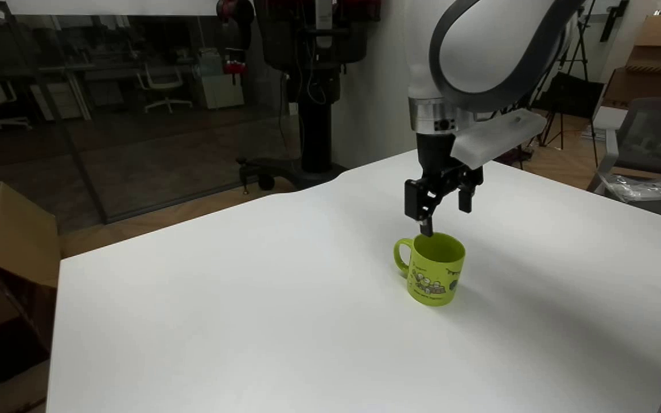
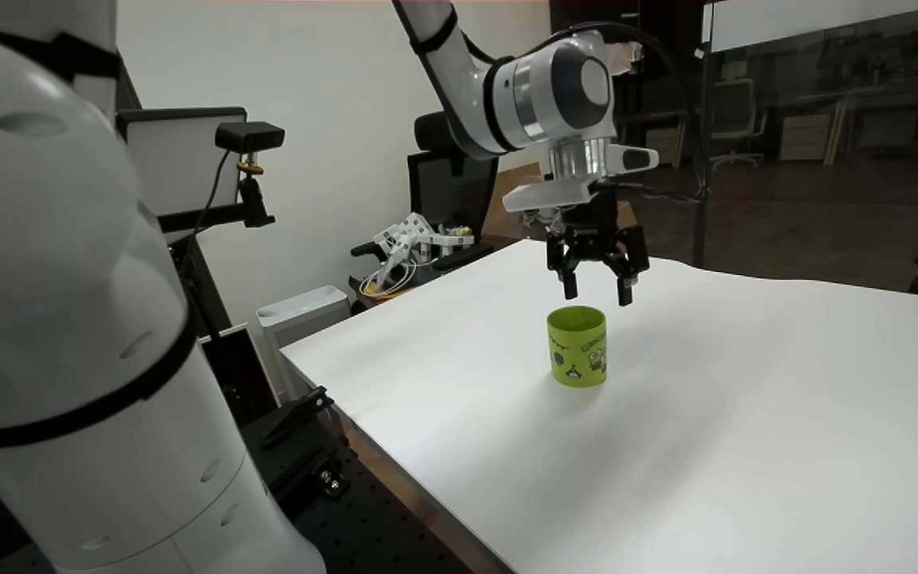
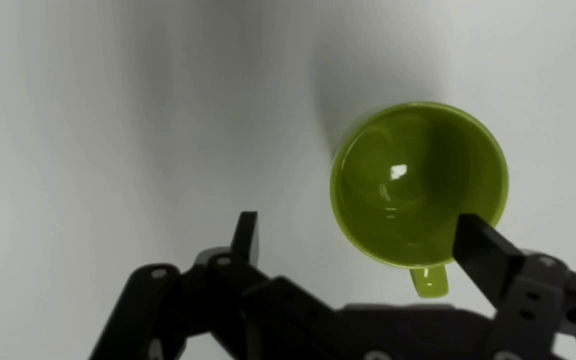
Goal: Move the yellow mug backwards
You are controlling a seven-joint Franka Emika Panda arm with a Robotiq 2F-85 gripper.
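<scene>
The yellow mug [image 1: 435, 275] is lime yellow-green and stands upright on the white table, with a dark print on its wall. Its loop handle points left in that exterior view and is hidden in an exterior view [image 2: 577, 351]. In the wrist view the mug [image 3: 413, 185] is seen from above, mouth up, its handle toward the gripper. My gripper [image 1: 446, 219] is open, empty and above the mug; it also shows in an exterior view [image 2: 598, 296]. In the wrist view the gripper [image 3: 355, 217] has its right fingertip overlapping the mug's rim and its left fingertip over bare table.
The white table [image 1: 221, 310] carries the mug. An open cardboard box [image 1: 23, 235] stands beyond a table edge. The robot's base [image 2: 148, 478] stands beside the table. A chair with white parts on it [image 2: 419, 247] is past the far edge.
</scene>
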